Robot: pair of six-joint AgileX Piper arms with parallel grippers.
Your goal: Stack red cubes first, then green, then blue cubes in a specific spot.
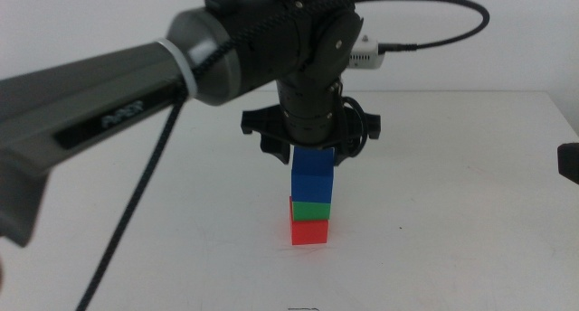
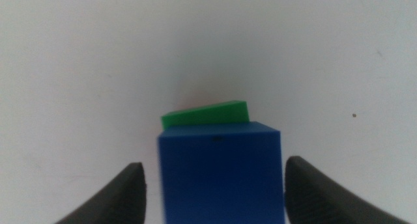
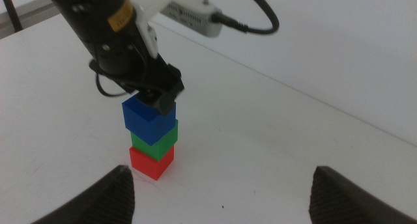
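Note:
The red cube (image 1: 309, 230) sits on the white table, the green cube (image 1: 311, 208) on top of it, and the blue cube (image 1: 313, 175) on top of the green, slightly askew. My left gripper (image 1: 312, 153) hangs straight above the stack with its jaws on either side of the blue cube (image 2: 221, 178). The jaws are open, with a gap on each side. The green cube's edge (image 2: 207, 113) shows behind the blue one. My right gripper (image 3: 221, 191) is open and empty, away from the stack (image 3: 151, 139), at the right edge (image 1: 570, 162).
The left arm's black cable (image 1: 136, 202) hangs down to the table left of the stack. A white wrist camera (image 1: 364, 53) with its cable sits above the gripper. The table's far edge (image 1: 470, 92) runs behind.

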